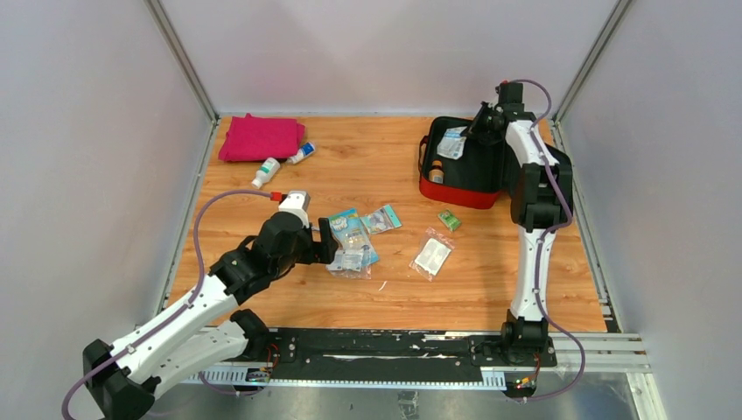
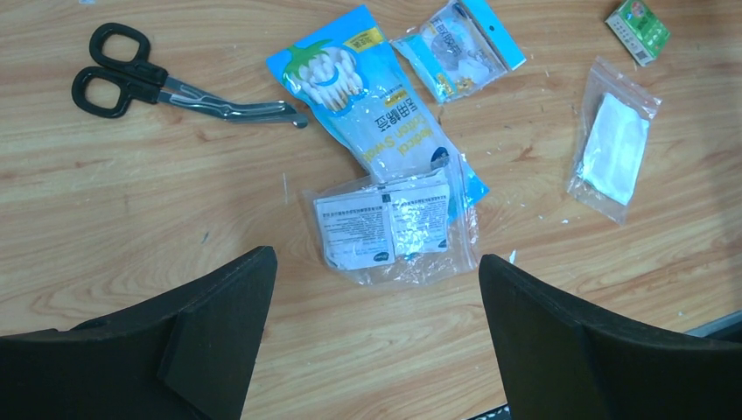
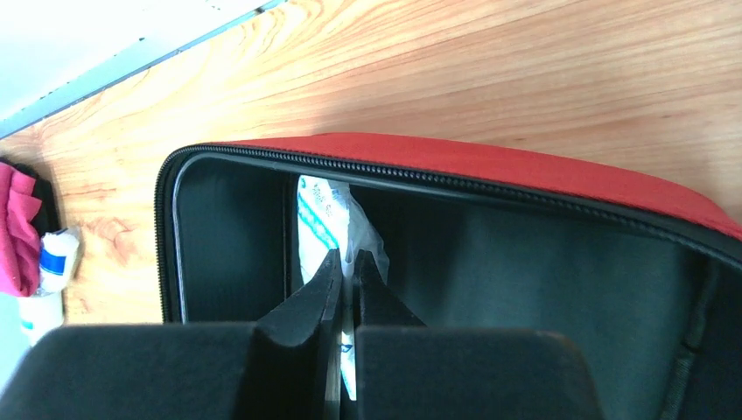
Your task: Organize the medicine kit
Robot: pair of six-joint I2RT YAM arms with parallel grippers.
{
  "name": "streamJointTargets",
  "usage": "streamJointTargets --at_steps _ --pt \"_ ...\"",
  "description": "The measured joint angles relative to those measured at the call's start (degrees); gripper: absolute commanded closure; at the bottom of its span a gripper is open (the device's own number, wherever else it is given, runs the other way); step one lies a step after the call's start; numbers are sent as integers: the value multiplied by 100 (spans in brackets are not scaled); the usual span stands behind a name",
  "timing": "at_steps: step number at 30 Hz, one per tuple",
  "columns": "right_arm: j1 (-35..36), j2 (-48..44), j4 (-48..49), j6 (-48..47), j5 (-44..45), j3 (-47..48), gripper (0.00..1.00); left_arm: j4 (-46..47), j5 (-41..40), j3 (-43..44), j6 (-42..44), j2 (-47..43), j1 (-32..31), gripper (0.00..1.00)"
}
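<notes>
The right gripper is pinched shut on a white-blue packet, inside the open medicine kit at the far right of the table; best to press it flat to the black lining before releasing (else it likely tips out). The left gripper hangs spread wide over a clear sachet pack overlapping a swab bag; centre on the top pack.

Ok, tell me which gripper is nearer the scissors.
Left. The left gripper hovers open over the clear sachet pack; the right gripper is far off, shut on a packet inside the medicine kit.
</notes>
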Motion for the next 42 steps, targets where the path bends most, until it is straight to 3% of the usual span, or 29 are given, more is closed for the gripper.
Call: streamJointTargets --at_steps 4,9,13,16,23,27,33,38,42 --pt "20 201 -13 109 -201 175 93 0 0 -11 -2 96 0 8" --pt "61 367 -20 227 -339 332 75 11 -13 -63 9 90 0 8" --pt "79 367 -52 243 -280 332 54 2 -35 -68 22 90 0 8" --pt "83 332 -138 201 -111 326 47 -4 -44 -68 20 87 0 8" --pt "94 -551 -470 -13 702 -188 46 -50 -55 -68 15 81 0 7" --pt "186 -1707 -553 -81 1200 -850 47 -114 -57 -74 11 83 0 7" --pt "568 -3696 -461 177 1209 -2317 49 -72 -52 -280 -55 155 0 10" --pt "1453 -5045 -551 304 1228 -3862 50 90 28 -494 -120 437 0 14" --pt "2424 -5569 -501 433 1255 -4645 50 319 127 -595 -201 632 4 23"
